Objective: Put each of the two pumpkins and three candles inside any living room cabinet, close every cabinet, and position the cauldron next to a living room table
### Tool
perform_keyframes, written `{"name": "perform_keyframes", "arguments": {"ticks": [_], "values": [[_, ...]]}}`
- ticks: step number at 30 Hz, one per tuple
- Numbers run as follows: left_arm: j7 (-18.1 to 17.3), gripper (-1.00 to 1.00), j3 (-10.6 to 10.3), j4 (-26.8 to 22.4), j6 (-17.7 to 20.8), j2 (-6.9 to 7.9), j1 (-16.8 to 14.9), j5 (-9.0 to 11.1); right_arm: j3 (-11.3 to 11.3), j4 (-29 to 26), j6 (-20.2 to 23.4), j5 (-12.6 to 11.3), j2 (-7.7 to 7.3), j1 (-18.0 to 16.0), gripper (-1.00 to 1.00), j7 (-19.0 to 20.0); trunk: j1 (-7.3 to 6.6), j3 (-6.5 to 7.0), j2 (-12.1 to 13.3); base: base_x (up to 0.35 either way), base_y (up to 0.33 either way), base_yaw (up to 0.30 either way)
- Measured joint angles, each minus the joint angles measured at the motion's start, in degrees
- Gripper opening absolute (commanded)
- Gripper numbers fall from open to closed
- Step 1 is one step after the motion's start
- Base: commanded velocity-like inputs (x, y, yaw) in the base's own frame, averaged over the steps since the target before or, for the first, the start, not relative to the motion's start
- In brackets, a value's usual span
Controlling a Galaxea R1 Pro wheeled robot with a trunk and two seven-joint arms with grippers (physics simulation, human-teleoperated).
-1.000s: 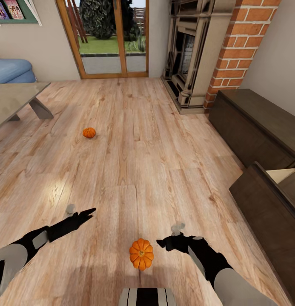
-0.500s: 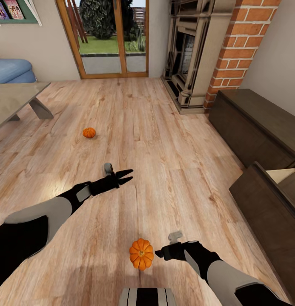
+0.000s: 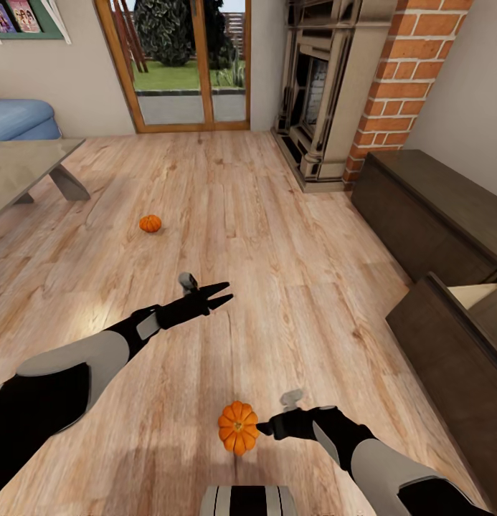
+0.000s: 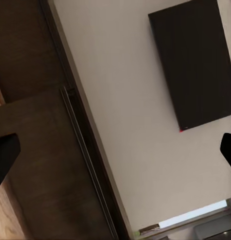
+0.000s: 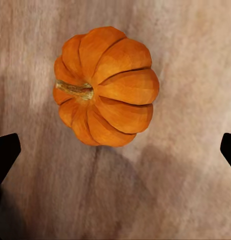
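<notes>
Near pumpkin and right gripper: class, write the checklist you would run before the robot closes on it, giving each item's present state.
1. Right gripper open: ok; its fingertips sit wide apart in the right wrist view.
2. Near pumpkin between the fingers: not ok; it lies ahead of the tips, off centre.
3. Gripper down at the pumpkin: cannot tell; the head view shows them adjacent, height unclear.
4. Left gripper out of the way: ok; it is open and well apart from the pumpkin.
5. Cabinet ready to receive: ok; the compartment nearest the robot stands open.
6. Far pumpkin located: ok; on the floor near the table.
</notes>
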Motion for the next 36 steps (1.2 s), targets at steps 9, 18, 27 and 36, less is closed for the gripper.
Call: {"name": "perform_keyframes", "arguments": {"ticks": [9,18,27,36], "values": [[-0.3,1.00,0.1,-0.1,0.2,-0.28,0.0,-0.1,-0.2,-0.5,-0.1,0.0,-0.14,0.0,1.00,3.7,-0.66,0.53,1.2,-0.032,0.000,0.000],[-0.3,1.00,0.0,-0.5,0.1,-1.59,0.0,-0.3,-0.3,-1.5,-0.2,0.0,-0.24,-0.1,1.00,3.9,-2.63,2.15,4.8,0.000,0.000,0.000],[-0.2,1.00,0.0,-0.5,0.1,-1.71,0.0,-0.3,-0.4,-2.8,-0.2,-0.1,-0.18,0.0,1.00,4.0,-4.61,3.77,8.4,0.000,0.000,0.000],[-2.6,1.00,-0.1,-0.5,0.1,-0.26,0.6,0.1,-0.4,-2.7,-0.2,-0.1,-0.18,0.0,1.00,4.0,-4.83,3.95,8.8,0.000,0.000,0.000]]}}
